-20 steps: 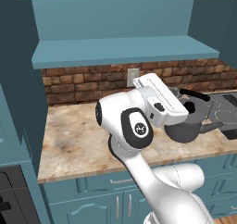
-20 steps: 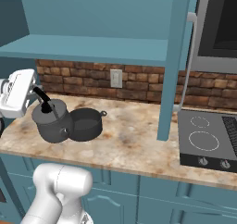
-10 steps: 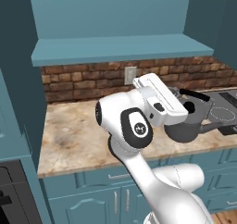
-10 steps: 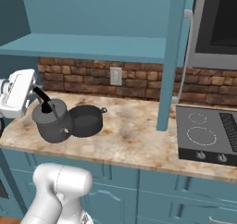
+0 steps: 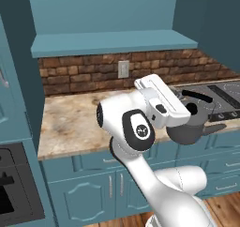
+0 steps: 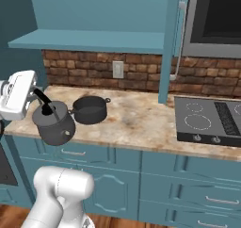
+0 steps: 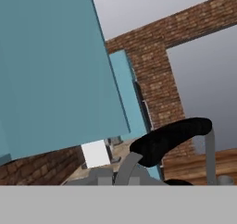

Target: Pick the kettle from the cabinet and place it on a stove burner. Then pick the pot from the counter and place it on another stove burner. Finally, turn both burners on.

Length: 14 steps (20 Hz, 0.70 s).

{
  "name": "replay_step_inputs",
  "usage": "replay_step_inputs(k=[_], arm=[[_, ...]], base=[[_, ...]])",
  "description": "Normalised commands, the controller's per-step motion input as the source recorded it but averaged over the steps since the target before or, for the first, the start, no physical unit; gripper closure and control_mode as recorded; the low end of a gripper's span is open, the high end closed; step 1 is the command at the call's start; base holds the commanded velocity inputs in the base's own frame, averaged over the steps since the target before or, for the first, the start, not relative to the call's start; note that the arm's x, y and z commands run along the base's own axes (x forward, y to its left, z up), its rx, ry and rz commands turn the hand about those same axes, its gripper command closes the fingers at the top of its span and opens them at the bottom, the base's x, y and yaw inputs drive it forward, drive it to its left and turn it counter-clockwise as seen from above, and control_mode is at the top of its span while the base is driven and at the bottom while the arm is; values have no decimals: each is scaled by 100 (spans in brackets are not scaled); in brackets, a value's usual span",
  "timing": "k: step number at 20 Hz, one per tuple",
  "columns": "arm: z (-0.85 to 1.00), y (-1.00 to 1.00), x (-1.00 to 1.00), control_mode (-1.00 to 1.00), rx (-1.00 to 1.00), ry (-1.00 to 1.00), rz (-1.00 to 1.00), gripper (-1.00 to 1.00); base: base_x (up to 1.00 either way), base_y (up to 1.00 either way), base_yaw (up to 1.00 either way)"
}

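Here the claw (image 6: 43, 101) is clamping the kettle (image 6: 54, 123) by its black handle, hanging it over the bench's (image 6: 136, 121) front edge, just beside the pot (image 6: 89, 109); the cooktop (image 6: 209, 120) is lying well apart.

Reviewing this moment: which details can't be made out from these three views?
- Gripper fingertips: left base view, hidden behind the white hand; cut off by the edge in the hand view.
- Cooktop knob settings: right base view, too small.
- Pot contents: right base view, interior too dark.
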Motion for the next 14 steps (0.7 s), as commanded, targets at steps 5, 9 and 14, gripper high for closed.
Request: replay_step_inputs(k=[5,9,14], arm=[[0,0,0,100,0,0,0,100],[0,0,0,100,0,0,0,100],[0,0,0,100,0,0,0,100]], base=[[-43,-34,-7],[-35,-45,-6],[-33,-52,-4]])
